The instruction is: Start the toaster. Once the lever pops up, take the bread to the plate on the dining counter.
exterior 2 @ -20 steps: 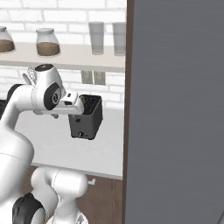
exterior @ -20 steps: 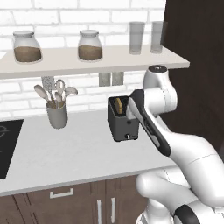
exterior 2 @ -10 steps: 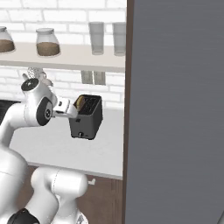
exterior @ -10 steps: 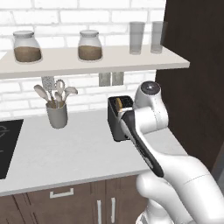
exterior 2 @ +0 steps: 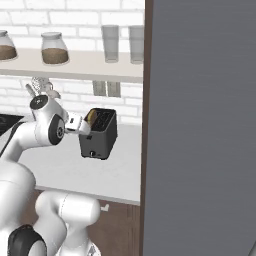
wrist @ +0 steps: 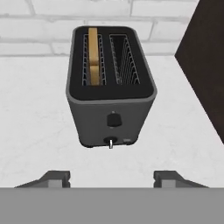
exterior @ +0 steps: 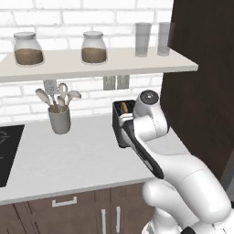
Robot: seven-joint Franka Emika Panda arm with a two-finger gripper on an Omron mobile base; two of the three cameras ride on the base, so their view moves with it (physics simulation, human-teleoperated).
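The dark grey toaster [wrist: 111,94] stands on the grey worktop by the brick wall, its narrow front face toward my hand. A golden-brown bread slice [wrist: 92,54] sits down in its left slot; the right slot is empty. A small pale knob [wrist: 110,141] sticks out low on the front face, under a dark button. My gripper [wrist: 112,180] is open, fingertips spread wide, a short way in front of the toaster and touching nothing. In the left base view my arm covers much of the toaster [exterior: 121,125]. From the right base view the gripper [exterior 2: 83,128] sits beside the toaster [exterior 2: 101,136].
A tall dark cabinet [exterior: 203,77] stands close on the toaster's right. A grey cup of utensils [exterior: 59,116] is further left on the worktop, a black cooktop [exterior: 7,153] beyond it. A shelf [exterior: 91,61] with jars and glasses hangs above.
The arm has swung its upper joints across, and the hand has drawn back from over the toaster to its front. The toaster and bread have not moved.
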